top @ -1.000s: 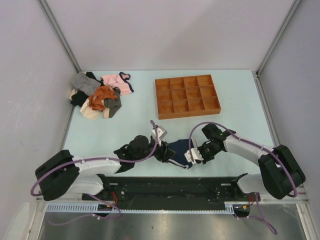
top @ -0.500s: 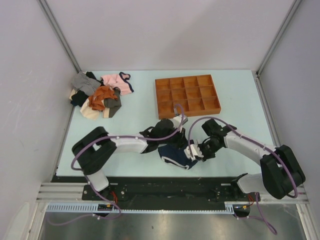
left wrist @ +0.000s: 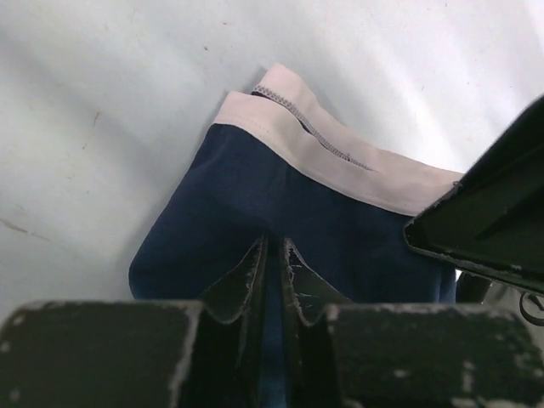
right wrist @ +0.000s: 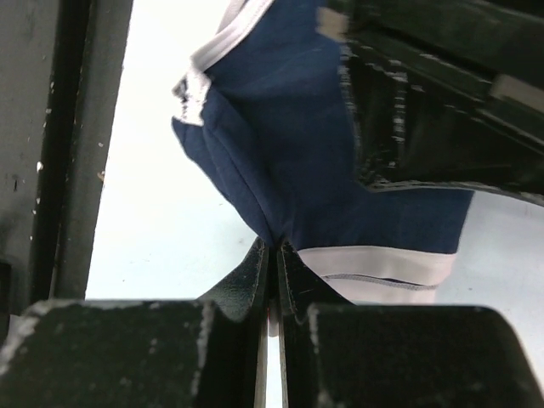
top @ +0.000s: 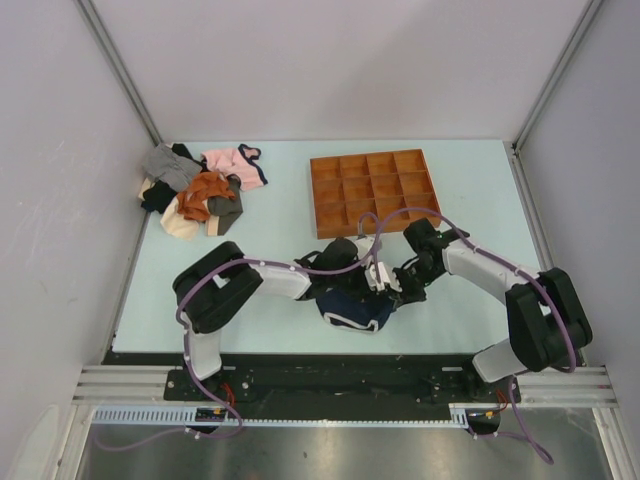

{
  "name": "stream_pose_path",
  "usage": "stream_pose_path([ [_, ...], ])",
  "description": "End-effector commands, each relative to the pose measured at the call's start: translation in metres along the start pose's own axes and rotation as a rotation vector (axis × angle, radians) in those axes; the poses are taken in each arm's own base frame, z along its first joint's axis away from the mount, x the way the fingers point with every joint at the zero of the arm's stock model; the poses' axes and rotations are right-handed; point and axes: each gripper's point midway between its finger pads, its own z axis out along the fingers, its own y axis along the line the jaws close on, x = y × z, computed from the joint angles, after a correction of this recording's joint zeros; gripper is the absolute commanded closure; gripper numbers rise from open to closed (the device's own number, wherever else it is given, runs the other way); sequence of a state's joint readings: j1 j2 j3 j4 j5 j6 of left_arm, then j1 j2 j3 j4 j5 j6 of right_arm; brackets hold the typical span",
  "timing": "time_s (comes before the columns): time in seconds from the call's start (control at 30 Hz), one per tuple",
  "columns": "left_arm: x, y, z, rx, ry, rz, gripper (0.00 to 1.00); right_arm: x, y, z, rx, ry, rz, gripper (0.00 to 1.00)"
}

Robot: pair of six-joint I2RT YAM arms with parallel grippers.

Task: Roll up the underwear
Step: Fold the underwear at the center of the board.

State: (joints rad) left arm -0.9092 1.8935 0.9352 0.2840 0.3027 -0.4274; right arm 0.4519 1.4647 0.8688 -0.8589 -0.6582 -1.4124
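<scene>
Since only the right claw pinches a thin fold, the underwear point(top: 352, 306) could slip free and flop open if that arm tugs too hard; the two are also crowded together, so a bump seems possible; left claw point(left wrist: 274, 259) is nearly shut over navy cloth below the white band; right claw point(right wrist: 274, 252) is clamped on a navy fold; the bundle sits bunched on the table point(top: 270, 240), about midway along the near edge.

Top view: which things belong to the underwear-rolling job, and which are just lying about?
In the job: navy underwear, pinched by the right gripper.
Lying about: clothes pile at far left, with pink garment and orange garment; wooden tray.
</scene>
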Motion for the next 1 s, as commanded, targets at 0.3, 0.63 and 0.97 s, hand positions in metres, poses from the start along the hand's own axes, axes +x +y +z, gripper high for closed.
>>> stream_pose_path([
  [0.3, -0.071, -0.003, -0.061, -0.013, -0.256, 0.005, 0.66, -0.011, -0.032, -0.006, 0.001, -0.065, 0.158, 1.0],
  [0.63, -0.039, -0.012, -0.065, 0.122, -0.162, 0.017, 0.68, -0.015, -0.036, -0.008, -0.007, -0.08, 0.175, 1.0],
  [0.97, 0.019, -0.014, -0.04, 0.161, -0.016, -0.008, 0.72, -0.015, -0.037, -0.009, -0.011, -0.099, 0.21, 1.0],
])
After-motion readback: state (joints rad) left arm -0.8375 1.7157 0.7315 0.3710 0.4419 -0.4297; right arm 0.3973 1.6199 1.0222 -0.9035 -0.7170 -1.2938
